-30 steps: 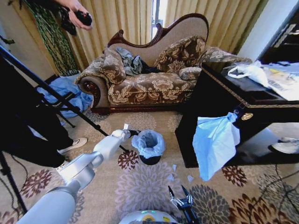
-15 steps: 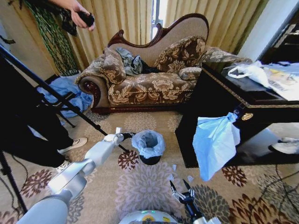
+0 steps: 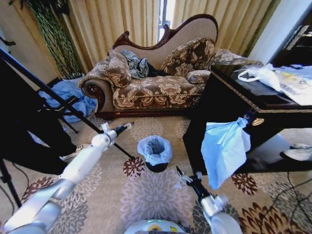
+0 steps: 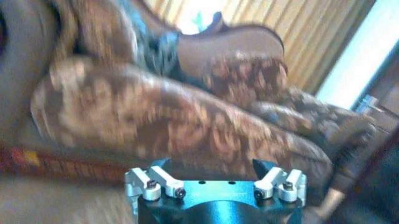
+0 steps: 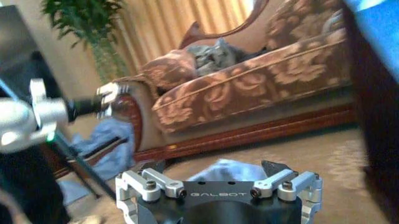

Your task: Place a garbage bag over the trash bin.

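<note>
The trash bin (image 3: 156, 165) is seen on the carpet at centre, lined by the garbage bag (image 3: 154, 148). The left end effector (image 3: 127, 125) is raised at its 10 o'clock; it is open and empty. The right end effector (image 3: 184, 175), spread wide and empty, is held at 4 o'clock.

Trash bin (image 3: 156, 165) before sofa (image 3: 156, 87), left of cabinet (image 3: 234, 122).

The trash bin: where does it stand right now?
In the head view the trash bin, lined with the garbage bag, stands on the patterned carpet in front of the sofa, left of the black cabinet.
</note>
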Controlling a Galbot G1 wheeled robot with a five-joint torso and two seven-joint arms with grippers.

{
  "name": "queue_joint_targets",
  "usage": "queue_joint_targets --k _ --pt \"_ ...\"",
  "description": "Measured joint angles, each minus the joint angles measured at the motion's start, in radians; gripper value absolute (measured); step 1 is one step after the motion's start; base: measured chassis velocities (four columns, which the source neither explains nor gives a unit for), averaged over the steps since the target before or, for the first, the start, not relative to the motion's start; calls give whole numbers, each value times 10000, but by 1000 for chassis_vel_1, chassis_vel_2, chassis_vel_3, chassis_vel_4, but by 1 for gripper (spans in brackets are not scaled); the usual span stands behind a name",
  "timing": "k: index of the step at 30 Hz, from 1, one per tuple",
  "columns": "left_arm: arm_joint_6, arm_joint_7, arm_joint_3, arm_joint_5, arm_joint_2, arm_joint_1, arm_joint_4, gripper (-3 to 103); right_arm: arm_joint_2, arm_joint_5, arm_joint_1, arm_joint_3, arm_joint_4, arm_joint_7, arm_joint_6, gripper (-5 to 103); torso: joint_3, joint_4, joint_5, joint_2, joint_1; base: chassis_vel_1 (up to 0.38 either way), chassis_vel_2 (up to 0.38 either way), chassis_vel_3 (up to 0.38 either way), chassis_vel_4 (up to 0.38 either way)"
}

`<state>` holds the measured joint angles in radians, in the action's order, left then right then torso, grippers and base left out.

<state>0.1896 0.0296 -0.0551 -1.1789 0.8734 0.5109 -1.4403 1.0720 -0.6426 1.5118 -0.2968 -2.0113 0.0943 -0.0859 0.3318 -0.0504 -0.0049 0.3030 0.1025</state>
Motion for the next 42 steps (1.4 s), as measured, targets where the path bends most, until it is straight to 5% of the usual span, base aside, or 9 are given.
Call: queue_joint_targets --k 1,2,4,7,11,15,21,26,42 --pt "299 -1286 -112 576 -101 -62 -834 97 -183 -140 -528 407 3 -147 255 100 -1 -1 1 1 -1 0 0 0 0" --pt "299 -1286 -112 576 -101 -62 -834 97 -183 -140 -528 407 3 -147 255 100 -1 -1 1 1 -1 0 0 0 0" --pt "553 -3069 -269 1397 -179 -119 -1810 98 -457 -503 -1514 1186 12 -491 757 100 -1 -3 2 2 0 0 0 0 0" --pt "769 -4756 -384 1973 -422 -115 -3229 100 -892 -887 -3378 2438 304 -985 1469 100 0 3 1 2 0 0 0 0 0" --pt "759 -4971 -364 2137 -486 -290 -3619 100 -1031 -764 -4024 2733 510 -1119 1837 100 0 13 -3 1 0 0 0 0 0" --pt "576 -5023 -1080 1905 -1058 -238 -4623 102 -1349 -412 -5889 3653 1643 -1502 2753 103 1 -19 5 1 2 0 0 0 0" --pt "703 -4946 -5242 100 -2347 2274 -5928 97 -1406 -708 -9364 5682 3792 -1470 3891 99 0 21 -17 1 1 0 0 0 0" --pt "697 -4657 -7579 -528 -2457 3923 -6106 96 -921 -1032 -10240 6857 4617 -1697 4297 84 -1 -5 0 2 -2 0 0 0 0" --pt "397 -4212 -8569 -543 -721 5233 -6548 96 941 -24 -12390 9066 8058 -1770 4878 44 0 -1 -3 1 0 0 0 0 0"
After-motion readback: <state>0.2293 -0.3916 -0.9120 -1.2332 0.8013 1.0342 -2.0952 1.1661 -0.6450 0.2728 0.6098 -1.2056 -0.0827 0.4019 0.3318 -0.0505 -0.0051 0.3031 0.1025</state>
